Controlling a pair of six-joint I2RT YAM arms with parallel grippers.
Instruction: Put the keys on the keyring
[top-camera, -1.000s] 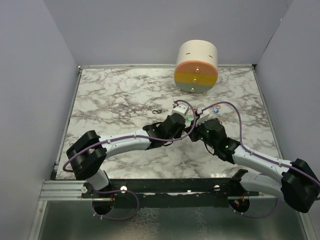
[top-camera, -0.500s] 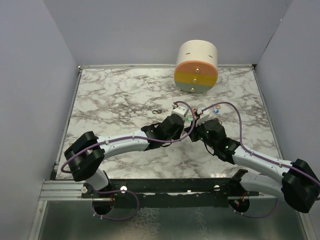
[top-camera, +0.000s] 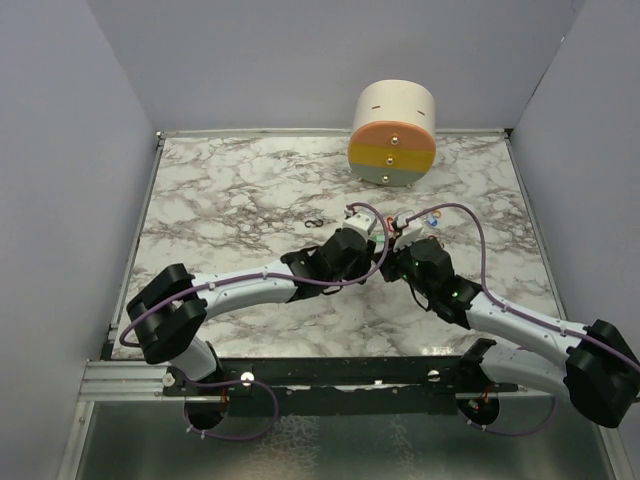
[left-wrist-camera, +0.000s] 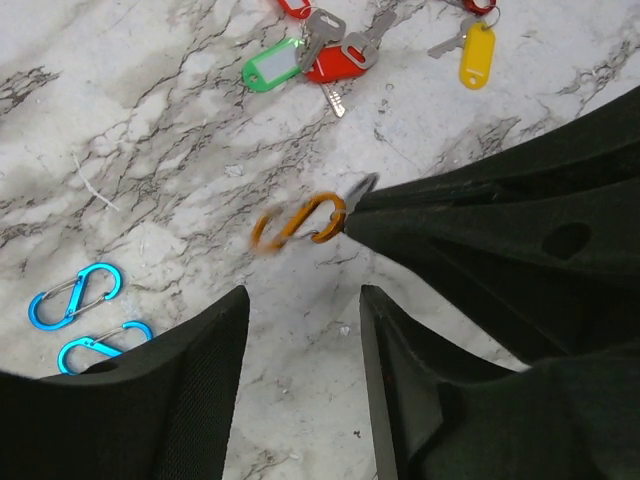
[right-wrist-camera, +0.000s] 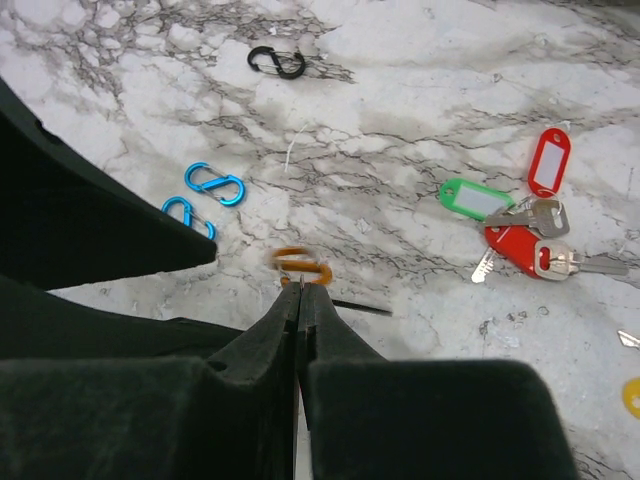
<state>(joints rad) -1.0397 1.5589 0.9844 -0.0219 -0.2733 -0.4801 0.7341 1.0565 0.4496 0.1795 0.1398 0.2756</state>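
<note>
My right gripper (right-wrist-camera: 300, 285) is shut on a thin metal key whose tip (left-wrist-camera: 365, 184) pokes out past its fingertips. An orange S-shaped keyring clip (left-wrist-camera: 298, 220) hangs from that tip above the marble, blurred in both wrist views. My left gripper (left-wrist-camera: 303, 292) stands open just short of the clip, with only bare tabletop between its fingers. More keys lie in a bunch beyond: one with a green head (left-wrist-camera: 272, 68), one with a red head (left-wrist-camera: 330, 65) and, apart from them, a yellow one (left-wrist-camera: 477, 55). The held key's head is hidden.
Two blue S-clips (left-wrist-camera: 75, 297) lie to the left of my left gripper. A black S-clip (right-wrist-camera: 277, 63) lies farther out. A round drum with orange, yellow and green bands (top-camera: 393, 135) stands at the back edge. Grey walls enclose the table.
My left gripper has gone from shut to open and let go of the orange clip, which now swings from the key in my right gripper. Both arms stayed almost where they were.
</note>
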